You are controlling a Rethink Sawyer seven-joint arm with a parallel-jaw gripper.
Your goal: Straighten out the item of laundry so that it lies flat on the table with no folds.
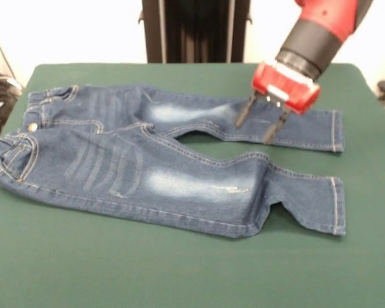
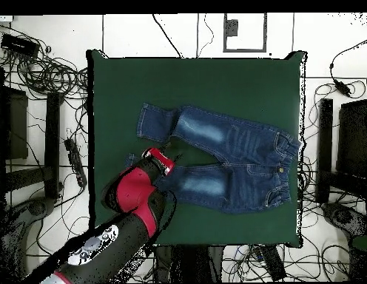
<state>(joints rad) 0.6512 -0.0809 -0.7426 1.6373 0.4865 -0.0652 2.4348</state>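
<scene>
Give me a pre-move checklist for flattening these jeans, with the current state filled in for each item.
1. Jaws open: ok, the gripper has its jaws spread.
2. Gripper over the jeans: not ok, the fingers are above the gap between the legs.
3. Jaws touching denim: cannot tell.
4. Near leg flat: not ok, a fold kinks it below the knee.
5. Jeans fully on the table: ok.

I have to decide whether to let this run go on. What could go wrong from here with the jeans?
The hand is open over the gap between the legs of the jeans; pinching there might catch no denim. The near leg has a fold below the knee, which a pull on the far leg would likely leave. The waistband lies close to the table edge, so dragging could slide it off.
</scene>
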